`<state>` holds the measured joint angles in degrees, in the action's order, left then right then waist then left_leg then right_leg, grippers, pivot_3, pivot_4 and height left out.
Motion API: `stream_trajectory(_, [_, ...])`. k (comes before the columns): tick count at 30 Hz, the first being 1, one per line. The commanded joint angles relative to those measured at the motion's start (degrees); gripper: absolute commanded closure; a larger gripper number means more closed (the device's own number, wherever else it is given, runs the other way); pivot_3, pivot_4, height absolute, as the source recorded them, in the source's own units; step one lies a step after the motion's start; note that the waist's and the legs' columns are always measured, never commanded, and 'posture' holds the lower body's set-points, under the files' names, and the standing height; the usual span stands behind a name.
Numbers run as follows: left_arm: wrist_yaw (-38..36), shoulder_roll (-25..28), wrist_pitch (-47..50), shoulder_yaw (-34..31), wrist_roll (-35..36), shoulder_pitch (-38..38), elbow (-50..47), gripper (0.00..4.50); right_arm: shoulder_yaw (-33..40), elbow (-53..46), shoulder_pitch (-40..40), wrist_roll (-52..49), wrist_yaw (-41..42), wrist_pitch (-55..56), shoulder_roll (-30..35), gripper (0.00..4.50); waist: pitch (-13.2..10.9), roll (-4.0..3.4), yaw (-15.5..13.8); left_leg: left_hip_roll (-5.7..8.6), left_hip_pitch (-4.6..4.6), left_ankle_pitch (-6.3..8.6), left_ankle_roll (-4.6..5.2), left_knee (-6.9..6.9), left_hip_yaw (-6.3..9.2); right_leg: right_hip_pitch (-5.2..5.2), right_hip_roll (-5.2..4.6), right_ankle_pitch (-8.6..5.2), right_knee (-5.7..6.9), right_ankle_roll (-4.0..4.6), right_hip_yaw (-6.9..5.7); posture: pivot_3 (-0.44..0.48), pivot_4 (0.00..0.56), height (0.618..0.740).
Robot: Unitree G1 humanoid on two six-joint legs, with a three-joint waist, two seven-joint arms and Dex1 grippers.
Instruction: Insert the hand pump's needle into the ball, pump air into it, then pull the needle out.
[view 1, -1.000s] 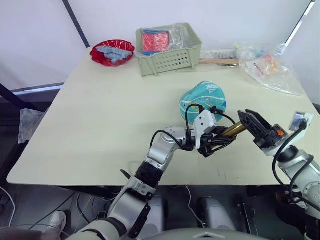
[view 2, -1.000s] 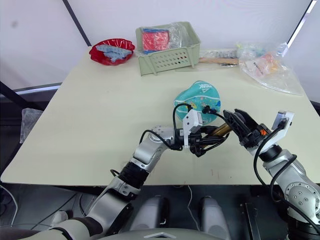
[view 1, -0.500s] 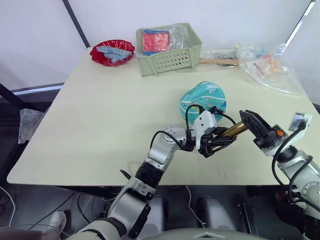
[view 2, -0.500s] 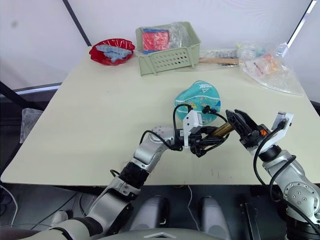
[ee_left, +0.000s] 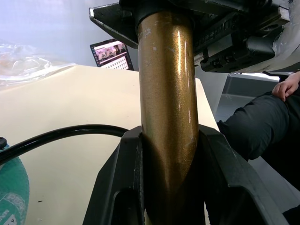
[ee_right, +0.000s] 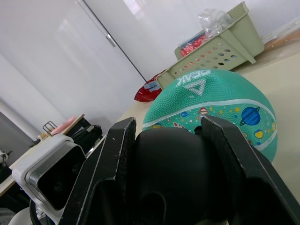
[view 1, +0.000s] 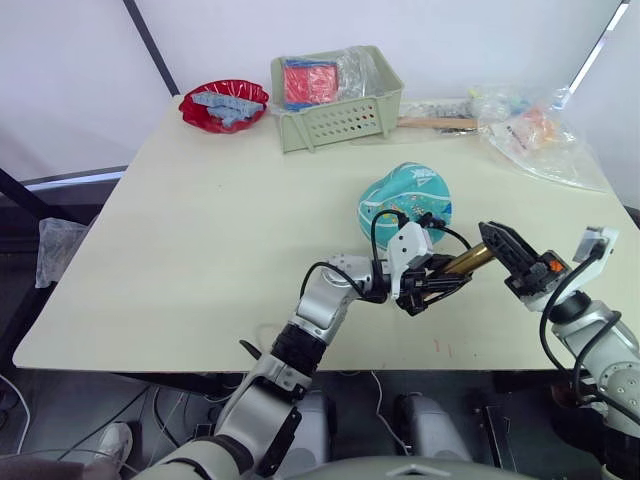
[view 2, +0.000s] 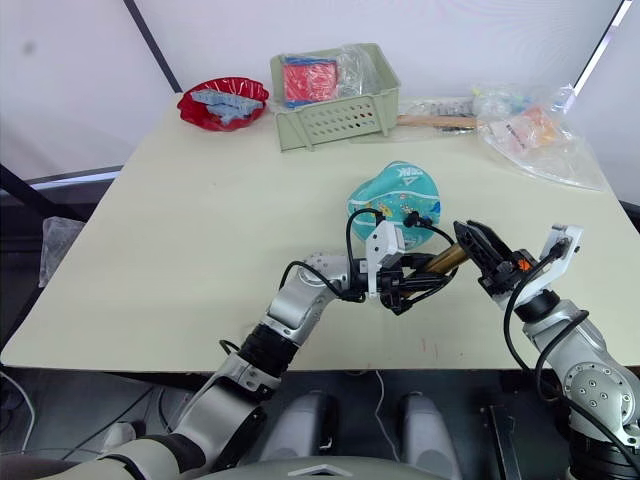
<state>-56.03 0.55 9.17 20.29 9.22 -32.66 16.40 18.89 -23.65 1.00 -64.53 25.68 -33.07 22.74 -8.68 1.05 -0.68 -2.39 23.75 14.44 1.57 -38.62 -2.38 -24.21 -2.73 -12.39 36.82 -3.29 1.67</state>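
I'm judging this as the pumping step: my left claw [view 1: 428, 285] is clamping the bronze barrel of the hand pump [view 1: 462, 262], fingers [ee_left: 123, 187] closed on either side of it, and my right claw [view 1: 503, 250] is gripping the black T-handle end, fingers wrapped around it in the right wrist view. The pump is tilted above the bench [view 1: 200, 250], handle end up, at about 6 o'clock from the ball [view 1: 405, 203], which is sitting on the bench just behind my claws. The thin black hose [view 1: 385, 222] is looping from the pump up to the ball; I can't tell whether the needle is seated, it's too small. Left forearm is reaching in from 8 o'clock, right from 4 o'clock, both low. Next move probably needs the right claw stroking the handle along the barrel axis while the left is holding steady.
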Motion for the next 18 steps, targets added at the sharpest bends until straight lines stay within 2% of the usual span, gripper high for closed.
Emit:
stream_trajectory(1, [0.76, -0.18, -0.25, -0.67, 0.65, -0.34, -0.74, 2.14, -0.8, -3.23, -0.56, 0.96, 3.33, 0.58, 1.89, 2.82, 0.0, 0.0, 0.0, 0.0, 0.0, 0.0, 0.0, 0.0, -0.01, 0.0, 0.0, 0.0, 0.0, 0.0, 0.0, 0.0, 0.15, 0.735])
stream_trajectory(6, [-2.16, 2.01, 1.02, 0.19, 1.62, -0.1, -4.19, 0.11, -2.36, -4.34, -0.64, 6.86, 7.65, 2.32, 5.85, 2.82, 0.0, -0.01, 0.01, 0.0, 0.0, 0.0, 0.0, 0.0, 0.0, 0.0, 0.0, 0.0, 0.0, 0.0, -0.01, 0.0, 0.15, 0.735])
stream_trajectory(12, [-8.67, 10.35, 6.01, 1.99, 1.37, 0.01, -9.26, 0.04, -2.3, -5.25, -3.97, 9.61, 11.5, 3.05, 10.1, 2.82, -0.01, -0.01, 0.29, -0.01, -0.02, 0.0, 0.0, 0.01, 0.02, -0.01, 0.01, 0.0, 0.0, 0.01, -0.01, 0.0, 0.15, 0.735])
stream_trajectory(18, [-10.78, 15.27, 8.17, 4.59, -0.5, 0.74, -8.51, 0.04, -4.12, -6.04, -6.71, 13.13, 15.59, 3.28, 13.67, 2.82, -0.01, -0.01, -0.05, -0.01, 0.02, 0.0, 0.0, 0.0, 0.03, 0.0, 0.0, 0.0, -0.01, 0.0, -0.04, 0.0, 0.15, 0.735])
